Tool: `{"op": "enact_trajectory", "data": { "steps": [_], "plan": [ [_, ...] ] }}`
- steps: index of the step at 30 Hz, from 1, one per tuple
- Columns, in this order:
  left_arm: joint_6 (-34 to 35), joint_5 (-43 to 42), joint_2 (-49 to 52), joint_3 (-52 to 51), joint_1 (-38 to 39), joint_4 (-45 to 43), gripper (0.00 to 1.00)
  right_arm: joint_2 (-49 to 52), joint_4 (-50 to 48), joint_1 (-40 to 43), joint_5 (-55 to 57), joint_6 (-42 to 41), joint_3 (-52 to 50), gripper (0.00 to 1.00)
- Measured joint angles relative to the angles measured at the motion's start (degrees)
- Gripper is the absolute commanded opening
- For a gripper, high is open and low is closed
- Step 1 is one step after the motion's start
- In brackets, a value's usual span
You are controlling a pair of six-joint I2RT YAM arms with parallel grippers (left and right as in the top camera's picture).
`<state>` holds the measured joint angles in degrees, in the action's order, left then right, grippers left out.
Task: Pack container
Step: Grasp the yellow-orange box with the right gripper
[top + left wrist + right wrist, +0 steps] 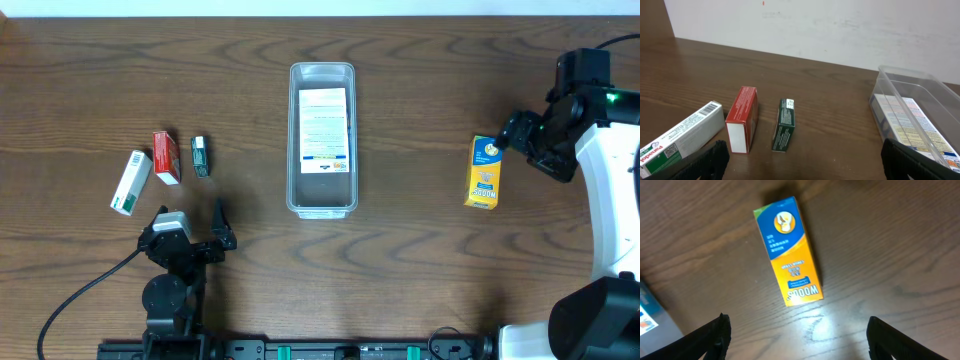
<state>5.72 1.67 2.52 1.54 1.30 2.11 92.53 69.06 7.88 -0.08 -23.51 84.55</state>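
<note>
Container (321, 67) holds one white packet (324, 130). Four remain outside: yellow box (787, 250) beneath right gripper (800, 331), row of three boxes (742, 117) ahead of left gripper (801, 161). Both grippers are spread wide and empty.

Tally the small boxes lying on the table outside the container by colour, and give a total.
White and green box: 1
Red box: 1
Dark green box: 1
Yellow and orange box: 1
Total: 4

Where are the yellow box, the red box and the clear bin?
Yellow cardboard box (788, 252), right wrist view, top face.
Red cardboard box (742, 107), left wrist view, top face.
Clear plastic bin (321, 67), overhead view, far rim.
</note>
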Motion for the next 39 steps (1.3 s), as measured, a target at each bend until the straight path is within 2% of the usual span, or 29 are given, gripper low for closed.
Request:
{"op": "enact_trajectory", "data": {
  "steps": [3, 8, 22, 26, 28, 29, 39],
  "plan": [
    [0.00, 0.00, 0.00, 0.00, 0.00, 0.00, 0.98, 0.20, -0.83, 0.00, 0.48, 0.00, -0.74, 0.87],
    [0.00, 0.00, 0.00, 0.00, 0.00, 0.00, 0.98, 3.28, -6.05, -0.02, 0.98, -0.11, -4.00, 0.99],
    [0.00, -0.02, 0.00, 0.00, 0.00, 0.00, 0.98, 21.31, -15.82, -1.70, 0.98, 3.23, -5.29, 0.99],
    [0.00, 0.00, 0.00, 0.00, 0.00, 0.00, 0.98, 23.67, -16.37, -2.86, 0.94, 4.20, -5.55, 0.85],
    [0.00, 0.00, 0.00, 0.00, 0.00, 0.00, 0.98, 24.11, -16.63, -3.04, 0.96, 4.17, -5.55, 0.71],
    [0.00, 0.00, 0.00, 0.00, 0.00, 0.00, 0.98, 24.17, -16.65, -3.04, 0.96, 4.59, -5.55, 0.68],
    [0.00, -0.02, 0.00, 0.00, 0.00, 0.00, 0.98, 24.09, -15.69, -3.37, 1.18, 5.05, -5.55, 0.47]
  ]
}}
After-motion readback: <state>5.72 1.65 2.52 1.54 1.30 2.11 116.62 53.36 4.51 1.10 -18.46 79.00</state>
